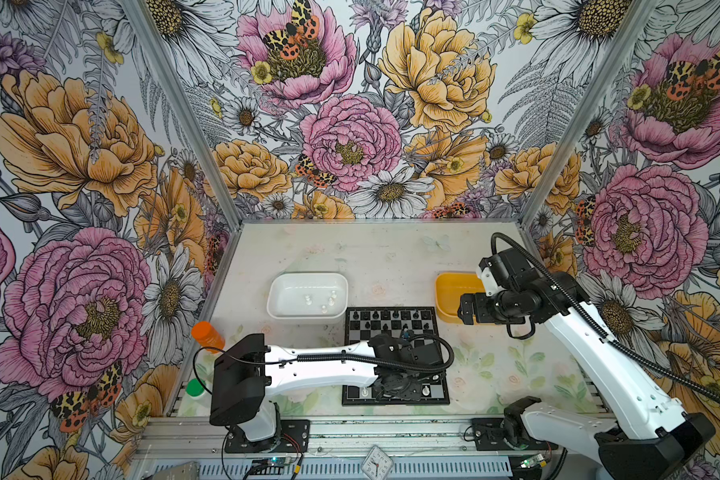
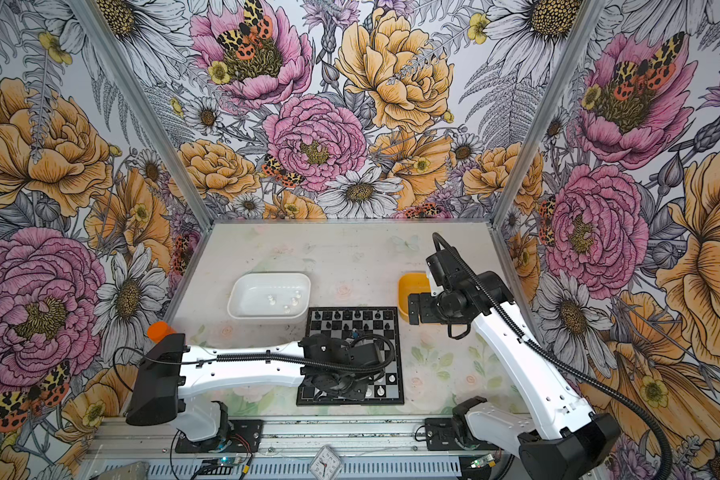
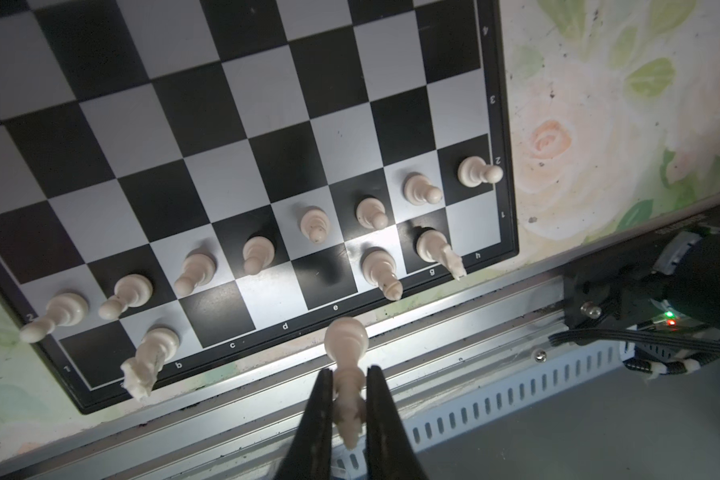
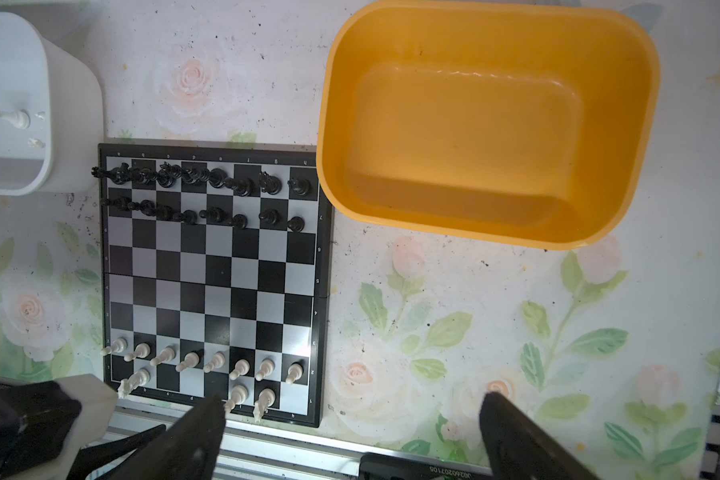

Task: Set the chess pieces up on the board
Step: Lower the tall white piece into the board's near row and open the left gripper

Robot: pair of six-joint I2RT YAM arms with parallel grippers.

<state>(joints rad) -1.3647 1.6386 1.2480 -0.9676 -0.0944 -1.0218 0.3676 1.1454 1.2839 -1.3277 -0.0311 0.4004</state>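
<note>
Setting up white's back row: the left hand (image 3: 350,370), clamped on a tall white piece (image 3: 346,340), hangs over the board (image 3: 267,124) at its near edge. The next move calls for lowering the piece upright onto an empty square. The right hand (image 4: 352,399) hovers, fingers apart, near the yellow tray (image 4: 474,137).

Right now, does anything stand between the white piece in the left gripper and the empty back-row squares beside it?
Nothing visible does. The left gripper holds the white piece by the board's edge, next to the d and e letters, and both those squares are bare. The tall piece on f stands to one side, not across the way.
</note>
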